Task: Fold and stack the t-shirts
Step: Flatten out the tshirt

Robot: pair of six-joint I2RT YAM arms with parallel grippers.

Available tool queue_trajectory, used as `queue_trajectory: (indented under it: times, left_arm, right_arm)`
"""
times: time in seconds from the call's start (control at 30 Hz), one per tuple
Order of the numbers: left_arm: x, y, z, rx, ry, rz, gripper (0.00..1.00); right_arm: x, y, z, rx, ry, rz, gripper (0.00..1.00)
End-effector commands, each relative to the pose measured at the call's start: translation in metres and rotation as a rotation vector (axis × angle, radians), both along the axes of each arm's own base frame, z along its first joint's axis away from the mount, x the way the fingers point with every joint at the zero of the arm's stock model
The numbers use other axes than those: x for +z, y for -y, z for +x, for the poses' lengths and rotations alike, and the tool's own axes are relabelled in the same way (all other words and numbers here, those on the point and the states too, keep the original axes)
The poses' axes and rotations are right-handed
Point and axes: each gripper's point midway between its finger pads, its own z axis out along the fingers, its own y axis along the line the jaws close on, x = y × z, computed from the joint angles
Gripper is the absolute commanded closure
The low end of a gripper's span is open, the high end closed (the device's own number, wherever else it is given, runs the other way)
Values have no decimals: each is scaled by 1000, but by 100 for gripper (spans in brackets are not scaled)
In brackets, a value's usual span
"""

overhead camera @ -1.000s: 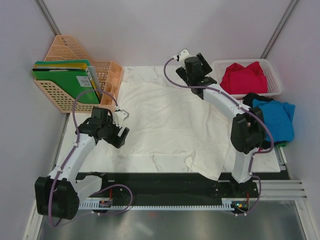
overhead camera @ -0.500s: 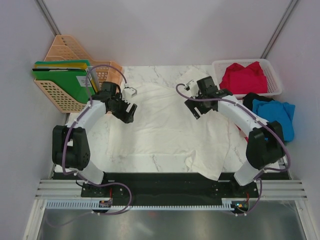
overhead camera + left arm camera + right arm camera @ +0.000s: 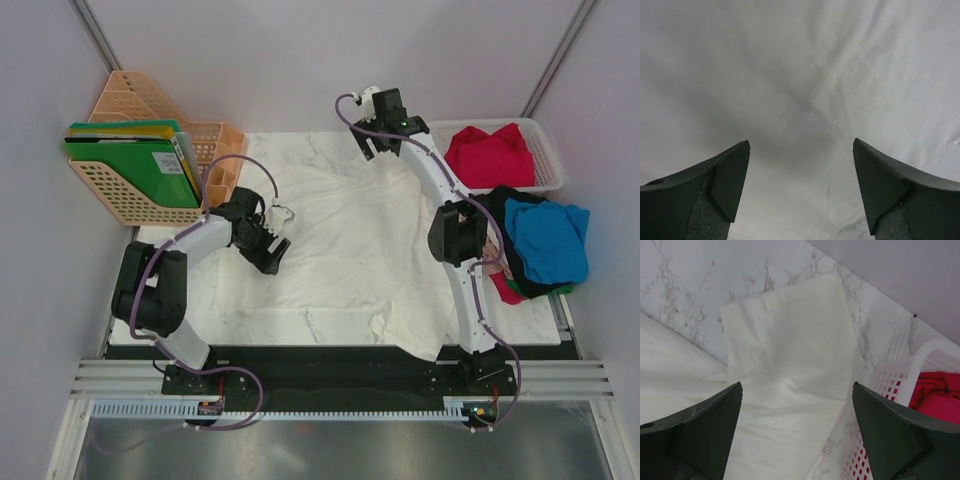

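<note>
Swung to the far edge of the table point(image 3: 300, 145), our right gripper point(image 3: 797, 390) gapes over the sleeve point(image 3: 790, 335) of the white t-shirt point(image 3: 340, 240), left gripper point(image 3: 801, 142) open too; next we likely pinch and fold.

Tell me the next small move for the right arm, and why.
Probably lower the right pincer onto the sleeve of the white shirt and close on it. That pincer is open and hangs above the sleeve, which lies flat and unfolded beside the basket. The left pincer is open over the cloth too.
</note>
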Motion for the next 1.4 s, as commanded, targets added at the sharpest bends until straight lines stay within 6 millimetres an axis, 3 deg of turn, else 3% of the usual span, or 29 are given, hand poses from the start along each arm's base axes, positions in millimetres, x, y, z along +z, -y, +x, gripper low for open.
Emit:
queue_trajectory:
  times: [0.0, 0.13, 0.3, 0.43, 0.57, 0.77, 0.8, 0.83, 0.97, 1.0, 1.27, 1.3, 1.37]
  left_arm:
    - [3, -1, 12, -12, 62, 13, 10]
    - [6, 1, 9, -11, 72, 25, 10]
    - [5, -3, -1, -13, 67, 39, 10]
    - [1, -5, -8, -17, 59, 39, 10]
    - [-1, -4, -13, -22, 51, 29, 10]
    - [1, -3, -20, -32, 54, 14, 9]
    - [-1, -4, -22, -26, 44, 16, 10]
    - [-2, -3, -22, -27, 41, 12, 10]
    - [-5, -3, -22, -26, 37, 11, 10]
    - [-5, -3, -22, -25, 35, 14, 10]
    - [-4, -2, -21, -23, 38, 10, 10]
    - [-6, -3, -22, -20, 29, 13, 10]
    - [-6, -2, -20, -21, 28, 11, 10]
  right_arm:
    - [-45, 24, -4, -63, -71, -78, 2]
    - [-75, 45, 5, -112, -77, -77, 2]
    - [-78, 52, 12, -122, -60, -67, 2]
    - [-68, 53, 19, -129, -6, -55, 2]
    - [-76, 61, 25, -154, 19, -105, 2]
    - [-90, 61, 6, -140, -8, -99, 2]
    - [-77, 59, 5, -137, 23, -85, 2]
    - [-85, 62, -2, -140, 6, -95, 2]
    - [-69, 78, -6, -222, 57, -121, 2]
    - [-55, 80, -6, -230, 87, -117, 2]
    - [-18, 82, -21, -232, 172, -90, 2]
    - [0, 83, -25, -241, 199, -69, 2]
    - [10, 85, -34, -246, 196, -55, 7]
